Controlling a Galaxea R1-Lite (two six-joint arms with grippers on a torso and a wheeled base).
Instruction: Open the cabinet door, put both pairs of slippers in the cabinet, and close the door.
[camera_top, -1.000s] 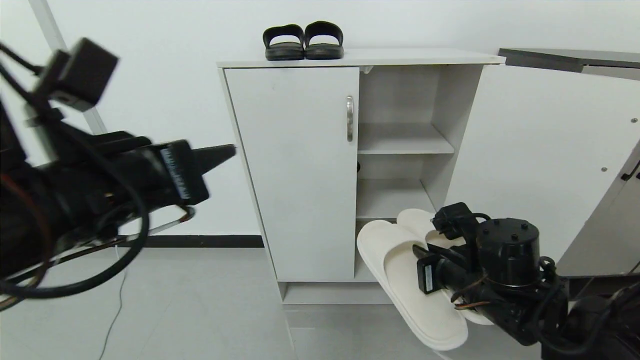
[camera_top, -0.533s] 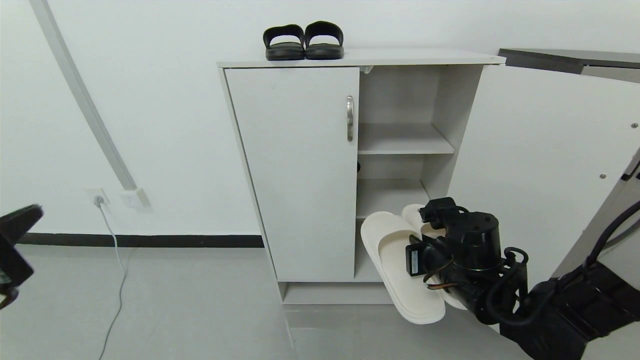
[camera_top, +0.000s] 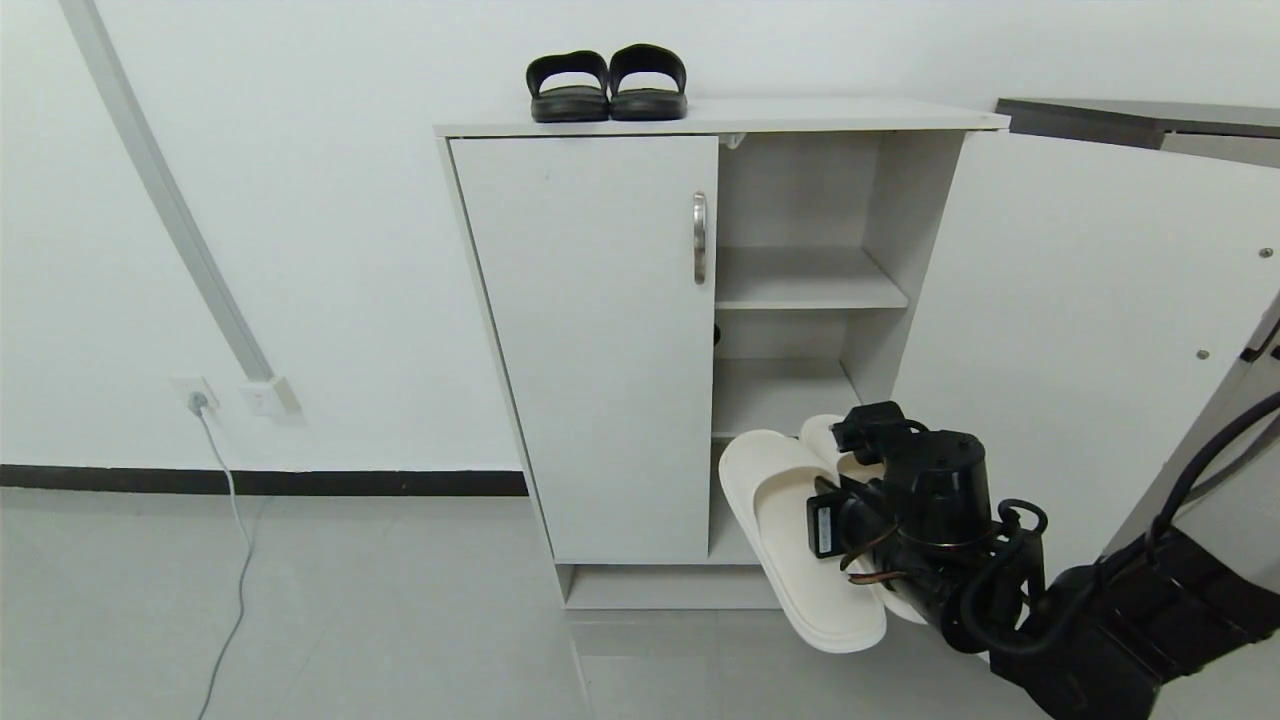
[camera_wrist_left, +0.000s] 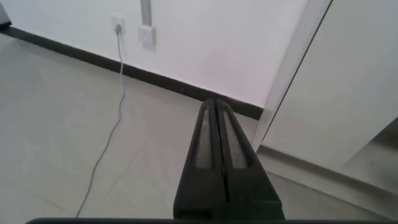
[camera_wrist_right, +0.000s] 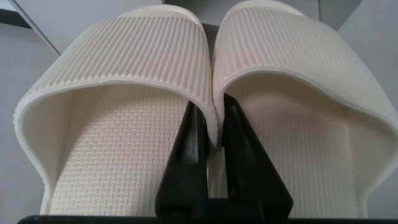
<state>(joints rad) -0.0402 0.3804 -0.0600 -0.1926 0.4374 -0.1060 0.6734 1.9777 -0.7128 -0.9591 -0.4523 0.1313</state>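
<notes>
The white cabinet (camera_top: 590, 350) stands with its right door (camera_top: 1080, 300) swung wide. At five o'clock in the head view, the white slippers (camera_top: 790, 520) hang before the lowest compartment. Their adjoining inner edges are pinched in the right gripper (camera_wrist_right: 215, 124), toes pointing beyond it. The black slippers (camera_top: 607, 85) sit on the cabinet top at twelve o'clock. The left gripper (camera_wrist_left: 216, 124) is pressed closed on nothing.

The right arm is covering much of the white slippers (camera_top: 790, 520), mostly the farther one. The open door (camera_top: 1080, 330) is running off the head view's right edge. A dark speck (camera_top: 717, 335) behind the closed door (camera_top: 590, 350) is looking too small to identify.
</notes>
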